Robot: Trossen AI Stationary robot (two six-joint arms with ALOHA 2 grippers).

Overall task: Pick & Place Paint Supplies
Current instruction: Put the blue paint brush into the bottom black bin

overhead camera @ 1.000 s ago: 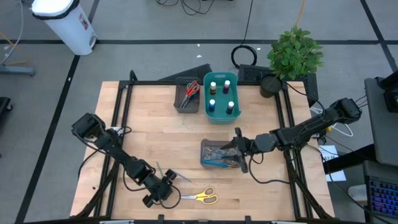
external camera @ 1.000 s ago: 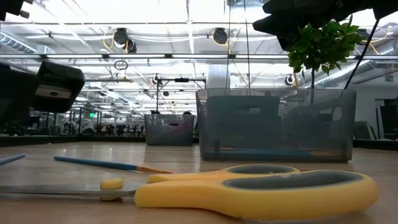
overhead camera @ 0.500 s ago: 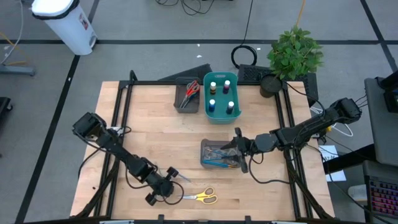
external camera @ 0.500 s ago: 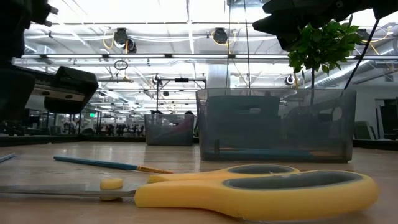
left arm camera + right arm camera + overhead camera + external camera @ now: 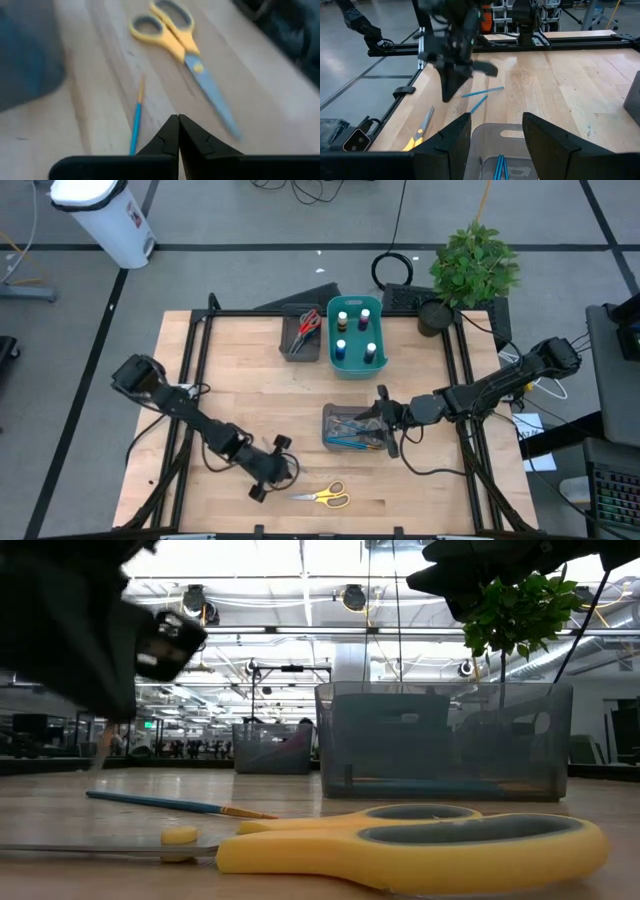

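Lying just ahead of the shut left hand (image 5: pixel 178 131), a brush (image 5: pixel 136 116).

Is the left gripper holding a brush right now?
Yes. The left gripper is shut on a brush, while another brush lies on the table beside it.

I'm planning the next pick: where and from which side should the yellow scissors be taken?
Grip the yellow scissors at the neck where the two handle loops meet the blades, coming straight down from above. They lie flat and closed on the table, so the narrow neck fits between tool fingers, while the loops look wider. A brush lies beside them, apart, so it probably won't interfere.
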